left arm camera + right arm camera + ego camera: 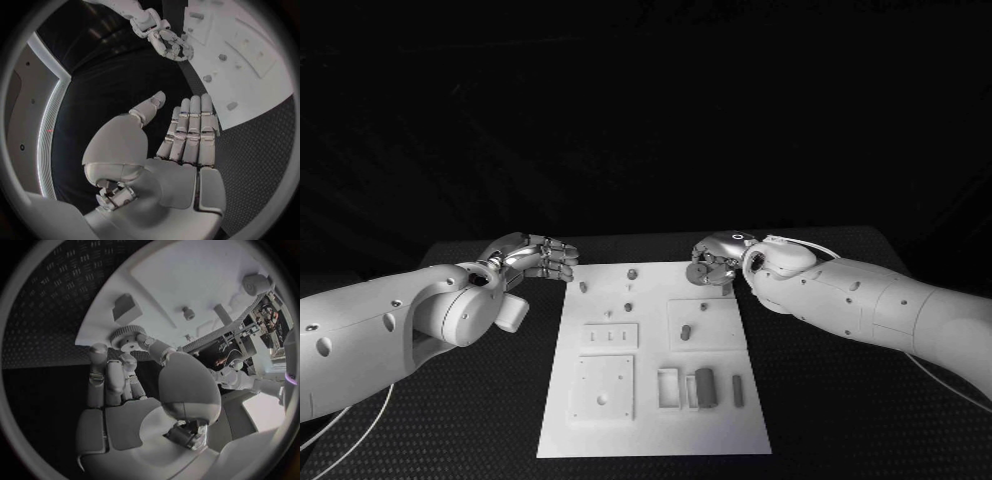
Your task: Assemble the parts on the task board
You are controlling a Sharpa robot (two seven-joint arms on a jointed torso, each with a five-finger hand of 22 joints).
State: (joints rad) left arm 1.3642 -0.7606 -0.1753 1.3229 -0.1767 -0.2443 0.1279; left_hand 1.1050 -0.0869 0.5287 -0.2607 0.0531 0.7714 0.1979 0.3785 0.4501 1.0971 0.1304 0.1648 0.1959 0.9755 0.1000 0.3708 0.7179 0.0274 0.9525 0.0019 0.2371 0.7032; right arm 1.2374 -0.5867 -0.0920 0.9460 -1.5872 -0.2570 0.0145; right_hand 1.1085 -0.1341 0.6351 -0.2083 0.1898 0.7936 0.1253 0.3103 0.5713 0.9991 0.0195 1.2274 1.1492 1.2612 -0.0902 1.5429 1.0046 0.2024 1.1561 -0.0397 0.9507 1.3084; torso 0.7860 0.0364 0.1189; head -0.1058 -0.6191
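Observation:
The white task board [653, 420] lies in the middle of the black table. Small pegs [633, 272] stand along its far part, and several block parts [705, 386] lie near its front. My right hand [718, 260] hovers over the board's far right corner and pinches a toothed round part [128, 336] between thumb and fingers, just above the board [187, 270]. My left hand [531, 258] is beside the far left corner, off the board. Its fingers [187, 132] are straight, the thumb is apart, and nothing is in it.
Raised square plates [604, 387] sit on the board's left and right. In the right wrist view a block [127, 307], a short peg [187, 313] and a round roller [255, 284] sit on the board. Black table [488, 400] surrounds the board.

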